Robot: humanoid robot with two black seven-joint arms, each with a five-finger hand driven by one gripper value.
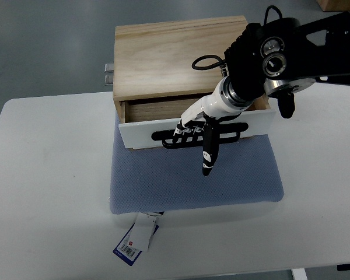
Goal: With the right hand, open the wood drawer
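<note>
White worktop (46, 175), blue mat (192, 181). Right hand (195, 129) hooked, fingers curled on black handle (163, 137), drawer (140, 131) ajar: pull straight toward 6 o'clock.

No readable text anywhere. A tag (137, 238) hung off the front edge of the blue mat (163, 181): white and blue, with a small red mark, print too small to make out. The white drawer front (141, 132) and the wood box (169, 55) bore no lettering.
</note>
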